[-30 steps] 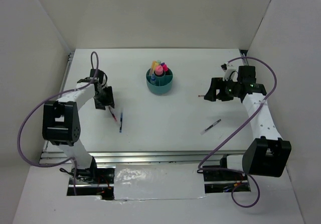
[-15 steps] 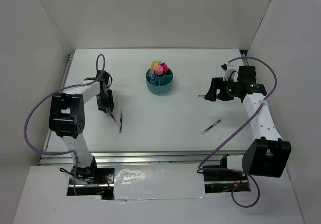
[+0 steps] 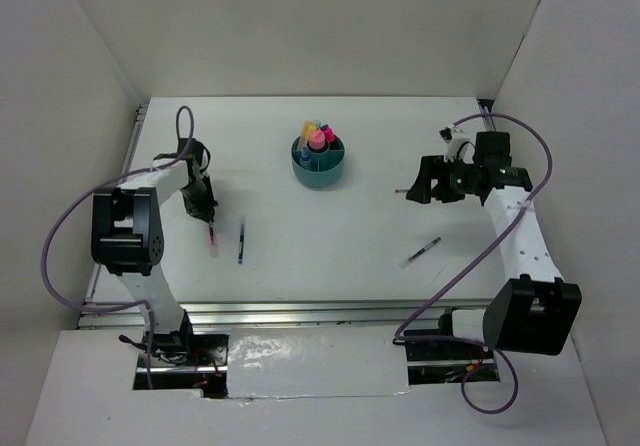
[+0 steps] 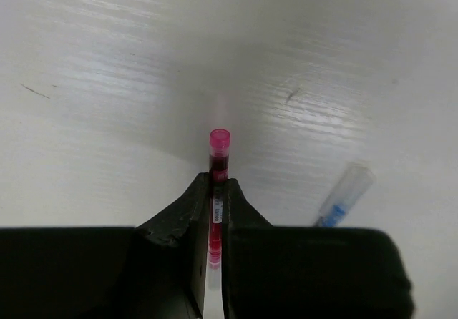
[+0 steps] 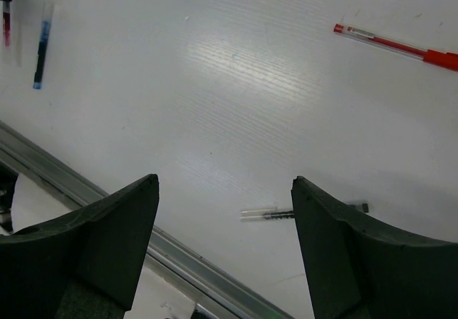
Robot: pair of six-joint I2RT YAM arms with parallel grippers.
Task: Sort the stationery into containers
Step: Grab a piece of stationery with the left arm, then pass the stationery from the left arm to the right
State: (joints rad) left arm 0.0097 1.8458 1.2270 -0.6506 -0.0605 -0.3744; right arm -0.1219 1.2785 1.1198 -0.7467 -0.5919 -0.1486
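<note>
Left gripper (image 4: 217,190) clenched on red pen (image 4: 219,147), left side of counter (image 3: 330,266), well apart from teal organizer (image 3: 300,171). Risk: thin barrel pinched off-centre, may pivot or slip on lift. Whether pen has left counter is unclear. Left arm stretched forward, wrist pitched down. Right gripper (image 5: 223,190) released, empty, hovering.

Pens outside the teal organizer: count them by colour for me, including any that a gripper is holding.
Red: 2, the held red pen in the left gripper and the loose red pen
Blue: 1, the blue pen
Black: 1, the black pen
Total: 4
</note>
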